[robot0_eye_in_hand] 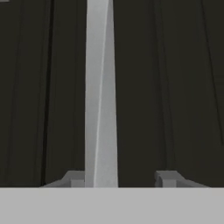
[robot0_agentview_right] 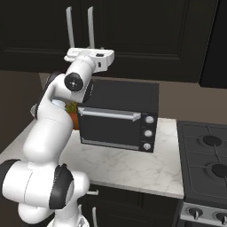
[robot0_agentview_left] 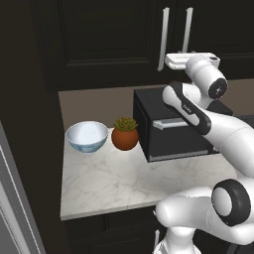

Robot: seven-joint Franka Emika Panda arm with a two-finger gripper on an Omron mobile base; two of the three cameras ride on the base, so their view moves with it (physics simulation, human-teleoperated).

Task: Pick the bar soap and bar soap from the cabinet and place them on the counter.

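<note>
Silver bar handle (robot0_eye_in_hand: 101, 92) between gripper (robot0_eye_in_hand: 120, 178) fingertips.

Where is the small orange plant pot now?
The plant pot stands on the counter in the left base view, between the white bowl on its left and the black toaster oven on its right.

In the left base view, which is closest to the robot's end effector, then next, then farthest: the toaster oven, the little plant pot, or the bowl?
1. The toaster oven, right below the end effector, which is up at the cabinet's silver handles.
2. The plant pot, left of the oven on the counter.
3. The bowl, farthest left.
</note>
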